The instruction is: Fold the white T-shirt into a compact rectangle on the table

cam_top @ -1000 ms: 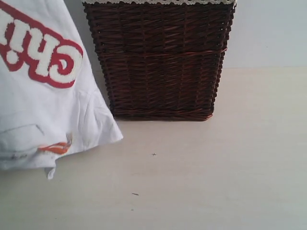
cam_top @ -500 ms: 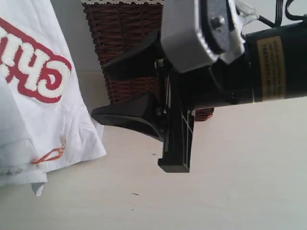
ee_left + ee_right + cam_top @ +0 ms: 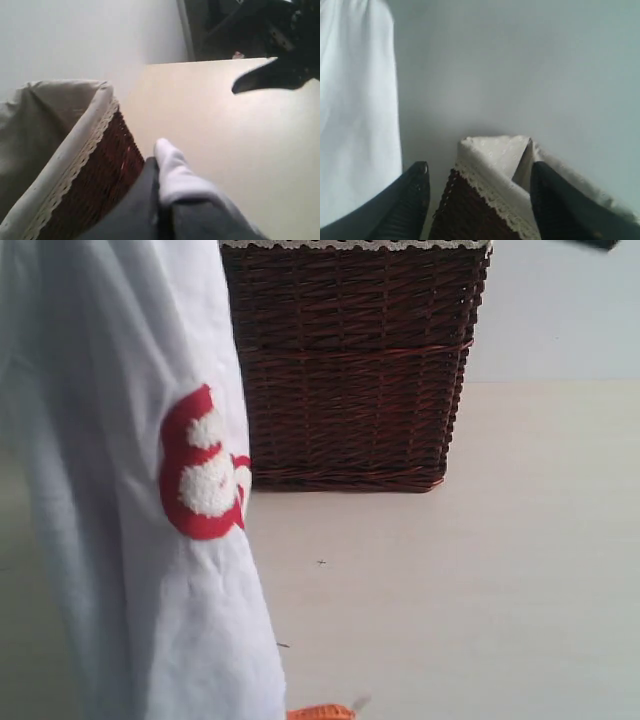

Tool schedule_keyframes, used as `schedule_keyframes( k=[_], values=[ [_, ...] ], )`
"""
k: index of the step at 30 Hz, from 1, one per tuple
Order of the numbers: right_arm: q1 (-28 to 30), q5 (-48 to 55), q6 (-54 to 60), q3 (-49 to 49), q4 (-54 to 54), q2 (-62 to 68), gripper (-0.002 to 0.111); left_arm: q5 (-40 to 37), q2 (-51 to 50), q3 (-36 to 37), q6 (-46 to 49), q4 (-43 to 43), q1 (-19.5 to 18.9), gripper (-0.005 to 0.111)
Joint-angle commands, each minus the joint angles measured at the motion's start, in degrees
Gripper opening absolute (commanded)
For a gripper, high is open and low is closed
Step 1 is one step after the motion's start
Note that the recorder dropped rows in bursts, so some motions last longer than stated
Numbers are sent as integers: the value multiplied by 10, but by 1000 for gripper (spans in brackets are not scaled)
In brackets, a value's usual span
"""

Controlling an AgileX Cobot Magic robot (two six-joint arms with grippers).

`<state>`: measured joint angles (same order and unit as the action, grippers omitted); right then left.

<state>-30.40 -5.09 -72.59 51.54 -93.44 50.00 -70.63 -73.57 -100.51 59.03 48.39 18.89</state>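
Fingers of your left gripper were closed tight on a bunched fold of the white T-shirt, and a rounded white tip of cloth poked out past them. In that left wrist view the gripper hung near the dark brown wicker basket, close to its cream cloth liner with the lace edge, and the pale table spread out beyond. In the right wrist view, your right gripper had its two dark fingers standing well apart with nothing between them. Past the gap you could see the basket's lined rim and a plain pale wall, and the T-shirt hung as a white sheet beyond one finger. In the exterior view the T-shirt hung on the left in a long vertical drape that ran out of the frame at top and bottom. One fuzzy white letter outlined in red faced the camera, and the cloth overlapped the basket's left edge. The basket stood on the table at the back, and a small orange piece showed at the bottom edge just beside the cloth.
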Motion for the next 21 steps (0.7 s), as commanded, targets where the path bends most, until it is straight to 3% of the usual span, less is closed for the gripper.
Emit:
schedule_keyframes(
  k=[1, 6, 10, 11, 16, 18, 21],
  values=[
    [-2, 36, -10, 4, 5, -47, 58, 7, -6, 27, 66, 43, 75, 0],
    [-2, 38, -10, 4, 12, -36, 58, 7, -67, 115, 155, 78, 135, 0],
    [-2, 46, -10, 4, 13, -22, 58, 7, -118, 135, 195, 40, 138, 0],
    [-2, 51, -10, 3, 13, -19, 58, 11, -130, 136, 185, 11, 137, 0],
    [-2, 59, -10, 2, 13, -6, 58, 171, -176, 140, 72, -173, 137, 3],
    [-2, 61, -10, 2, 13, -3, 58, 229, -188, 140, 12, -246, 137, 13],
    [-2, 63, -10, 2, 13, -1, 58, 310, -201, 140, -112, -393, 135, 37]
  ],
)
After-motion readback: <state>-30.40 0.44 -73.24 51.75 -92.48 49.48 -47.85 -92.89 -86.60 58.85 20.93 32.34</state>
